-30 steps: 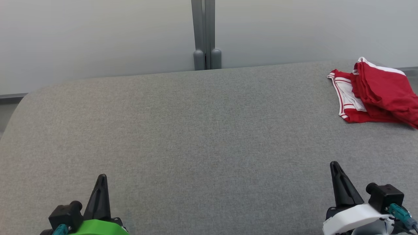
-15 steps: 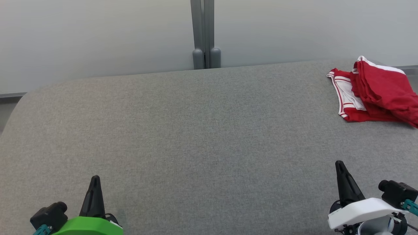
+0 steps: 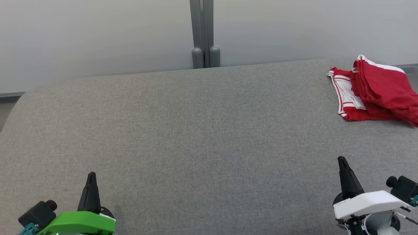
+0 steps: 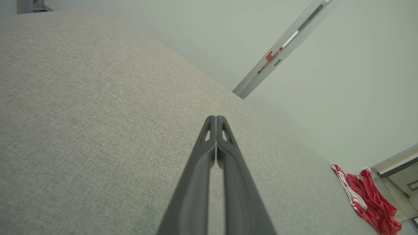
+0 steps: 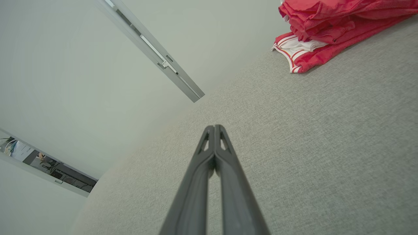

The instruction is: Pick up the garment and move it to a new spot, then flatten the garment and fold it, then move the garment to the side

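Observation:
The garment (image 3: 375, 91) is red with white striped trim and lies folded in a heap at the far right of the grey padded surface (image 3: 202, 130). It also appears in the left wrist view, garment (image 4: 369, 199), and in the right wrist view, garment (image 5: 326, 29). My left gripper (image 3: 91, 174) sits at the lower left, shut and empty, its tips pressed together (image 4: 216, 117). My right gripper (image 3: 342, 159) rests at the lower right, shut with nothing in it (image 5: 214, 126), well short of the garment.
A pale wall (image 3: 98, 39) rises behind the surface, with a grey vertical post (image 3: 203, 32) at its middle. The surface's far edge curves down at the left (image 3: 19, 101). The garment reaches the right border of the head view.
Both grippers have drawn apart, the left going left, the right going right. The garment lies as before.

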